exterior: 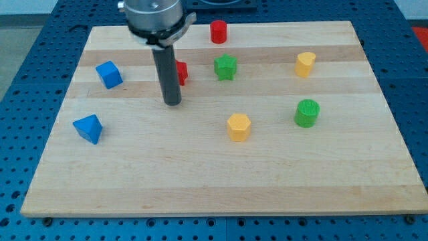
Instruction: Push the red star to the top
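Note:
The red star [181,71] lies in the upper middle of the wooden board [221,181], mostly hidden behind my rod. My tip [172,102] rests on the board just below and slightly left of the red star. A red cylinder [219,31] stands near the board's top edge, up and to the right of the star. A green star [226,67] lies just right of the red star.
A blue cube [109,74] and a blue triangular block [88,128] sit at the view's left. A yellow hexagon [239,126] is at centre, a green cylinder [307,112] to its right, and a yellow block [305,64] at upper right.

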### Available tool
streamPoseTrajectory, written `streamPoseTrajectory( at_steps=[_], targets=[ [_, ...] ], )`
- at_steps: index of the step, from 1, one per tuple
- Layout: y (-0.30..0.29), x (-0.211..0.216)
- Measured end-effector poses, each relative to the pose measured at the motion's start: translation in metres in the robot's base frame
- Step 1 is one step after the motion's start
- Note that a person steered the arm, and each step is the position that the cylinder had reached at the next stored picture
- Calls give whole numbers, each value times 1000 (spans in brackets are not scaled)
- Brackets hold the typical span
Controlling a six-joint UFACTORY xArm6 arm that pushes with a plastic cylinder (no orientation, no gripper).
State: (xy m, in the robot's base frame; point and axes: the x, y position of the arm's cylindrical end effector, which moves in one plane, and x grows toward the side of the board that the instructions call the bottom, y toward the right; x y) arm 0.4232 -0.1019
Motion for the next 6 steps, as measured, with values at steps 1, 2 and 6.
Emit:
streamPoseTrajectory(
  at_steps=[1, 2, 6],
  targets=[
    [-23, -17],
    [-18, -60],
    [31, -74]
  ],
)
